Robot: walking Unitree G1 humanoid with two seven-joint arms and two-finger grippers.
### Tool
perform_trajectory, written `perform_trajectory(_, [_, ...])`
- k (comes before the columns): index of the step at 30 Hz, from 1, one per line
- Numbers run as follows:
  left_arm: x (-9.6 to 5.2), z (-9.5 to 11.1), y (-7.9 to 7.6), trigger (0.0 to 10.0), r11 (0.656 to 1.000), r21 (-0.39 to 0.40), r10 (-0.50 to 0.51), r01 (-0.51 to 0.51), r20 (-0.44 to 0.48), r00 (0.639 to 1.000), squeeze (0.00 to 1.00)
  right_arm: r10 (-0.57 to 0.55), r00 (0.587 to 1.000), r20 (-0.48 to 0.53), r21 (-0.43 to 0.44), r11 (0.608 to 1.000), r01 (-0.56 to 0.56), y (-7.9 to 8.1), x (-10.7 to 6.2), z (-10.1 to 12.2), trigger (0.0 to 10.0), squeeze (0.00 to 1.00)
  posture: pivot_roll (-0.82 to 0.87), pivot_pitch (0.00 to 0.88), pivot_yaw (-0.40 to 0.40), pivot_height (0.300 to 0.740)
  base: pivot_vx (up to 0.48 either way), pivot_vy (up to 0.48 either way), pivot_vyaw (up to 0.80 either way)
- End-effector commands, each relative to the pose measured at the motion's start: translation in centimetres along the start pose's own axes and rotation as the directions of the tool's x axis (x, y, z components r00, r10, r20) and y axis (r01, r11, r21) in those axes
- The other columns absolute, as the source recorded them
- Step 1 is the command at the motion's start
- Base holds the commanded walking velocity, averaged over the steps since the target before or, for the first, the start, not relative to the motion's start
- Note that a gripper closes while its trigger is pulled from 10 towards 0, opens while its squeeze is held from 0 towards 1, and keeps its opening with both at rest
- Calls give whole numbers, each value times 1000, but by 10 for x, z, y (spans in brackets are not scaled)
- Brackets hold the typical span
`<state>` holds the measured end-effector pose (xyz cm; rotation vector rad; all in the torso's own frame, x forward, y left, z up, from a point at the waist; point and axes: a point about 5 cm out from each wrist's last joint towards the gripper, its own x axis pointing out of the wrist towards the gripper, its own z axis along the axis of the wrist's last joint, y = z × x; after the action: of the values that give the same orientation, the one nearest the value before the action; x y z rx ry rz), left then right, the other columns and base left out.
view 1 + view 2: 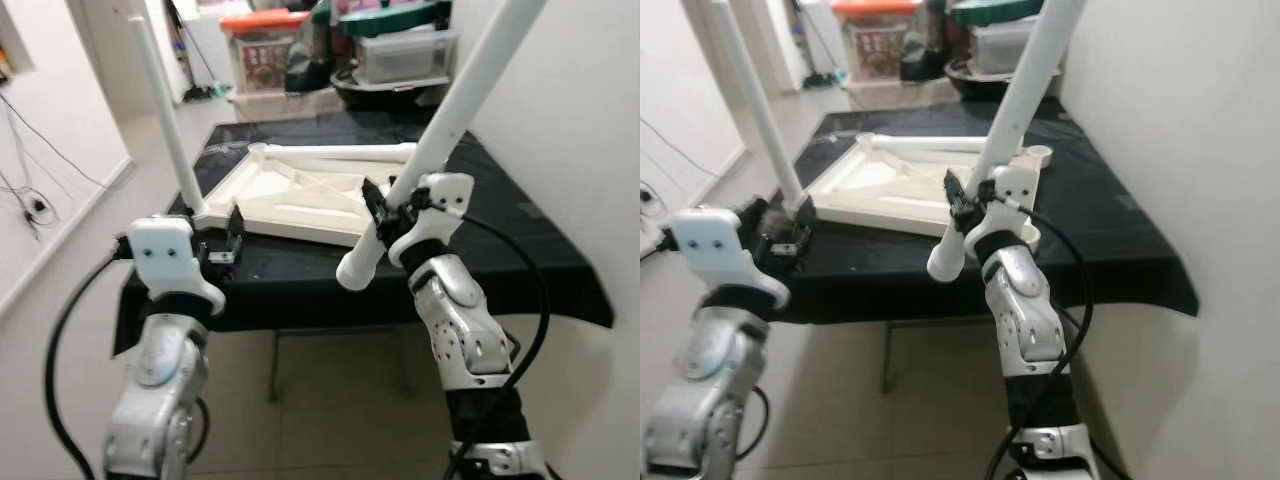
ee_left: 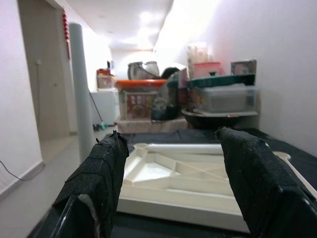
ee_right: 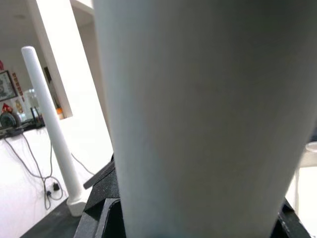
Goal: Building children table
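Observation:
A white children's tabletop (image 1: 300, 200) lies upside down on a black-covered table (image 1: 300, 270). One white leg (image 1: 165, 125) stands upright at its near left corner. My right gripper (image 1: 388, 218) is shut on a second white leg (image 1: 450, 120), holding it tilted over the tabletop's near right corner; in the right wrist view that leg (image 3: 198, 119) sits close between the black fingers. Just before the near left corner, beside the upright leg, my left gripper (image 1: 225, 240) is open with nothing in it, its fingers (image 2: 99, 168) spread toward the tabletop (image 2: 173, 183).
Plastic storage boxes (image 1: 400, 50) and an orange-lidded bin (image 1: 262, 45) crowd a raised surface behind the table. A white wall (image 1: 570, 120) runs close along the right. Cables (image 1: 30, 190) hang against the wall at the left, by an open hallway.

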<state>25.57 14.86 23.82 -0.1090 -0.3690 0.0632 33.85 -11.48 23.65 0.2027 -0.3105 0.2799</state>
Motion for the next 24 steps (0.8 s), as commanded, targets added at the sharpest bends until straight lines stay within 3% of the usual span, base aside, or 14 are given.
perform_trajectory(1, [1, 4, 6, 10000, 999, 25, 27, -27, 14, 1000, 0, 26, 999, 45, -1, 1000, -26, 9, 3, 8, 10000, 0, -83, 0, 47, 740, 0, 0, 0])
perform_trajectory(7, [3, 5, 9, 10000, 1000, 3, 31, -31, 14, 999, 0, 24, 999, 46, 1, 1000, -24, 12, 4, 7, 10000, 0, -57, 0, 48, 740, 0, 0, 0])
perform_trajectory(24, [5, 6, 7, 10000, 999, 24, 27, -27, 4, 1000, 0, 9, 999, 53, -10, 1000, -9, 9, 7, 10, 10000, 0, -56, 0, 39, 740, 414, 0, 0])
